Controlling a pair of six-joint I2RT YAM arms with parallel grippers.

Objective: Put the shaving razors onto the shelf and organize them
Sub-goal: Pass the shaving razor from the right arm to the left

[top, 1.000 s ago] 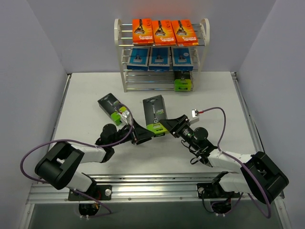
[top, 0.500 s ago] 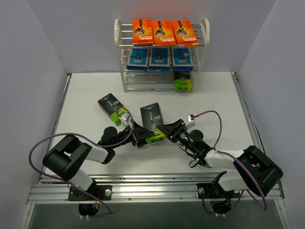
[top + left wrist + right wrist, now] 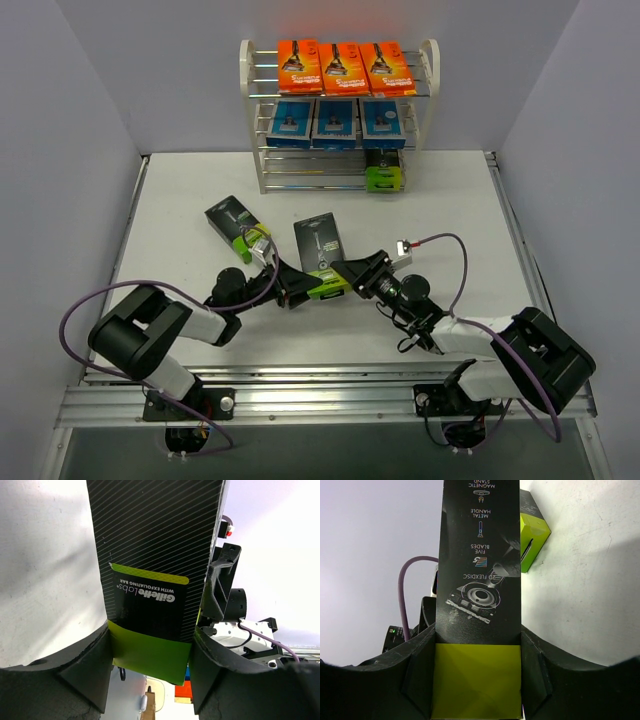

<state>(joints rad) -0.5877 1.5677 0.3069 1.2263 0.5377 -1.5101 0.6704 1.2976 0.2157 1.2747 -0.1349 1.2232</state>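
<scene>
A black-and-lime razor box (image 3: 320, 252) is held above mid-table, gripped at its lime end from both sides. My left gripper (image 3: 303, 289) is shut on it, fingers pressed against the edges of the box (image 3: 150, 555). From the right, my right gripper (image 3: 346, 272) is also shut on this box (image 3: 479, 555). A second black-and-lime box (image 3: 234, 226) lies flat on the table to the left, also visible as the other box (image 3: 534, 530). The shelf (image 3: 246, 62) holds three orange cards (image 3: 338, 66) on top, three blue packs (image 3: 333, 120) below, and one black-and-lime box (image 3: 385, 172) on a lower tier.
The shelf stands against the back wall, with grey walls on both sides. The right arm's wrist (image 3: 225, 590) sits close behind the held box in the left wrist view. A purple cable (image 3: 450, 250) loops over the table to the right.
The left gripper, open a second ago, has shut on the box's lime end. Both arms and the box held nearly still.
</scene>
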